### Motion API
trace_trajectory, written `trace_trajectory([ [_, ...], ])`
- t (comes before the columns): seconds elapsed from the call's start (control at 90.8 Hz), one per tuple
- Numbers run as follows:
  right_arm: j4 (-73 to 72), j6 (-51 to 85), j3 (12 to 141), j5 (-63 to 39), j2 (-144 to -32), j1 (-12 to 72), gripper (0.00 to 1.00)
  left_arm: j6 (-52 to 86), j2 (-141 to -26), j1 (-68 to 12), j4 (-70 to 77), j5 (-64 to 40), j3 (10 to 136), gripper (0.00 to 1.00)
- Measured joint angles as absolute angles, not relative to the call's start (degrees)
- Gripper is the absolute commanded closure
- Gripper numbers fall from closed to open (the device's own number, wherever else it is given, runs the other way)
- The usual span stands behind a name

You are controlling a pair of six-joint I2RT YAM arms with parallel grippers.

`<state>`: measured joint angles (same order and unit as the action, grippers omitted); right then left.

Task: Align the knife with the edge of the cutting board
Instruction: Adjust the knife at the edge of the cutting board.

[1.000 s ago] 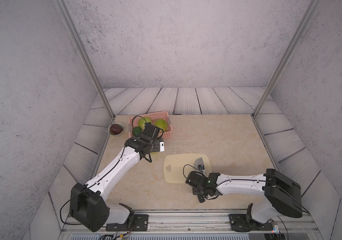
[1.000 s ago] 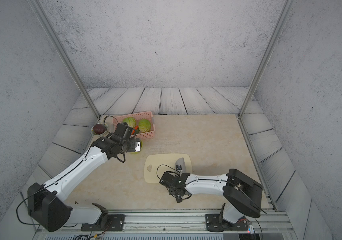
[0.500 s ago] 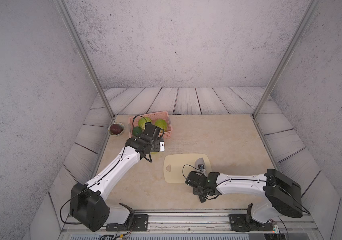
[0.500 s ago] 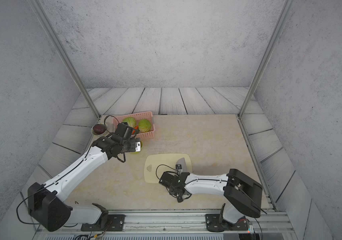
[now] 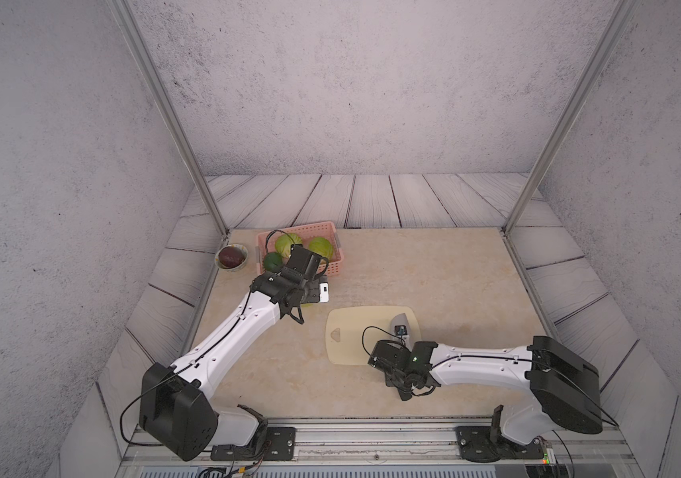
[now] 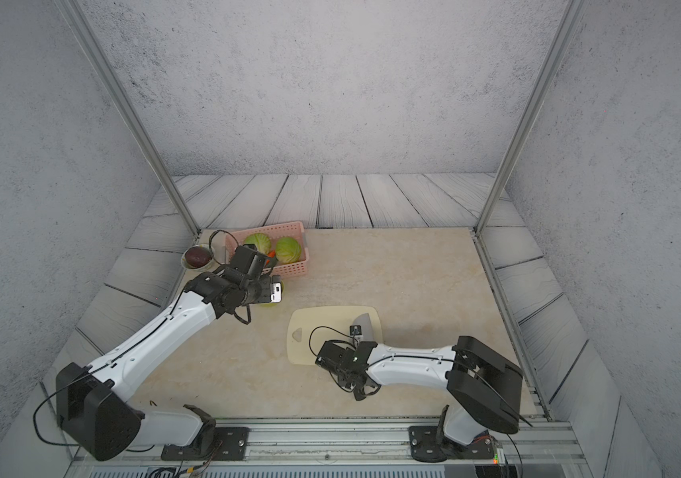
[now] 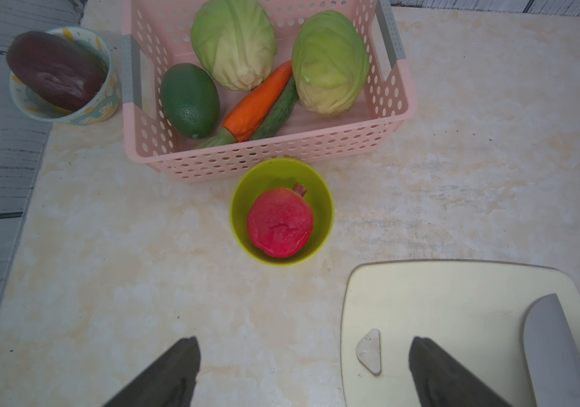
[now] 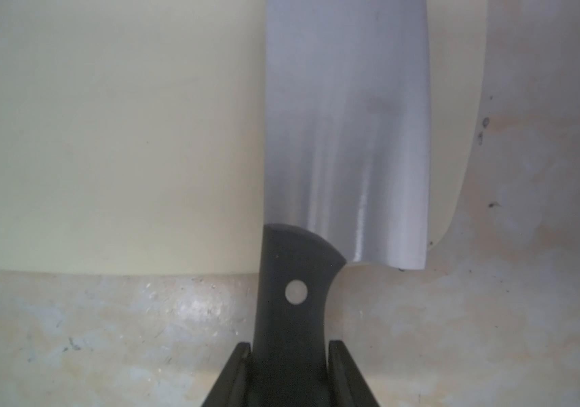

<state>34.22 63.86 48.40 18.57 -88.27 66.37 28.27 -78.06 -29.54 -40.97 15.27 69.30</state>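
Maroon fruit [image 7: 56, 70] is seen in a patterned bowl [image 7: 98, 112] furthest left in both top views, beyond the left gripper [image 7: 302, 352] and off to its outer side. Next to it, a pink perforated basket [image 7: 267, 155] is set ahead of the left jaws; in it lie an avocado [image 7: 190, 100], two cabbages [image 7: 234, 42] [image 7: 331, 60], a carrot [image 7: 260, 100] and a cucumber [image 7: 278, 112]. Just beside the basket's near wall, straight ahead of the gap between the left jaws, a lime-green bowl [image 7: 242, 204] is placed with a pomegranate [image 7: 279, 222] inside. The left jaws are spread wide with nothing between them, held above the beige marbled table [image 7: 105, 282].

Further right, the cutting board [image 5: 355, 327] is laid flat on the table, its triangular hole [image 7: 369, 350] close to the left gripper's inner finger. The knife [image 8: 345, 123] is laid with its grey blade flat on the board, near the end opposite the hole and roughly parallel to that end edge, a narrow strip of board being left between them. The black handle is carried off the board's near edge over the table, and the right gripper [image 8: 290, 356] is clenched on it just behind the rivet
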Motion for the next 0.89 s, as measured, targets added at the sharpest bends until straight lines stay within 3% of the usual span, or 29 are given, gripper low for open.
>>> trace_trajectory([
  [0.55, 34.9, 64.8, 48.4, 19.2, -88.2, 66.4, 0.95, 28.2, -78.1, -30.5, -41.0, 15.9, 69.3, 0.02],
  [0.892, 32.4, 66.0, 45.5, 17.9, -86.5, 65.8, 0.87, 28.0, -78.9, -31.5, -41.5, 16.7, 69.8, 0.02],
])
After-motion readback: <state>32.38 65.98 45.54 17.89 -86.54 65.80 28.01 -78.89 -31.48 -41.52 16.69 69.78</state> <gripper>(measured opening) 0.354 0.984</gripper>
